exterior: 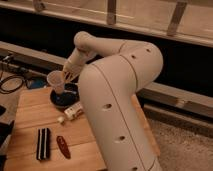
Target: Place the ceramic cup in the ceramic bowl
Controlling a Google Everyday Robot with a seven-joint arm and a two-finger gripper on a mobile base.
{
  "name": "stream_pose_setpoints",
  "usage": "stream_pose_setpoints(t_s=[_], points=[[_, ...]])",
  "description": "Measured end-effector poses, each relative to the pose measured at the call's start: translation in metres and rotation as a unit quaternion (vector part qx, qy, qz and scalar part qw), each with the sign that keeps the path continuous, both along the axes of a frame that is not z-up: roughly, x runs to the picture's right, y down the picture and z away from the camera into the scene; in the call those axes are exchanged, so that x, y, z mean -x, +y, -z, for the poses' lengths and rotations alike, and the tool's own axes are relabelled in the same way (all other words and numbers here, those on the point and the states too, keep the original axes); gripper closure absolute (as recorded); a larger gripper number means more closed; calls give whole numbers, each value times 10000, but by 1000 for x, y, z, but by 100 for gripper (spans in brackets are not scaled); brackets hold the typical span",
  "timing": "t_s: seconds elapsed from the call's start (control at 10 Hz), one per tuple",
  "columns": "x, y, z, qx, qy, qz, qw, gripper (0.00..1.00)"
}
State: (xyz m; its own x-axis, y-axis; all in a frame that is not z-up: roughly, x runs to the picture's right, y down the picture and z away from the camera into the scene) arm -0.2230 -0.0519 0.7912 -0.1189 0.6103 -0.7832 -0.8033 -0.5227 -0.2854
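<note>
Jaws grip ceramic cup (55, 81) over ceramic bowl (67, 100).

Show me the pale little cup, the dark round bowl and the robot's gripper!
Pale tapered ceramic cup (55, 81), camera view, its side wall.
Dark round ceramic bowl (62, 105), camera view, its front rim.
Gripper (67, 76), camera view, its tip, beside the cup's rim, over the bowl.

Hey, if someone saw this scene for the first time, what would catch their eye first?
The big white robot arm fills the middle of the view, bending over the wooden table. At its far end the gripper holds the ceramic cup by the rim, just above the ceramic bowl near the table's back edge. Nearer the front lie a black striped block and a red object.
</note>
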Motion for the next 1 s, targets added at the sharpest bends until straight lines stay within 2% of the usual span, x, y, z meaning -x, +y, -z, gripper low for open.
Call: stream_pose_setpoints(t_s=[0.2, 0.3, 0.4, 0.9, 1.0], points=[[-16, 0, -1, 34, -68, -149, 9999, 98], [-6, 11, -2, 61, -73, -26, 10000, 98], [4, 12, -6, 64, -52, -19, 10000, 98], [4, 21, -8, 87, -71, 33, 9999, 98], [5, 22, -8, 90, -76, 43, 9999, 95]])
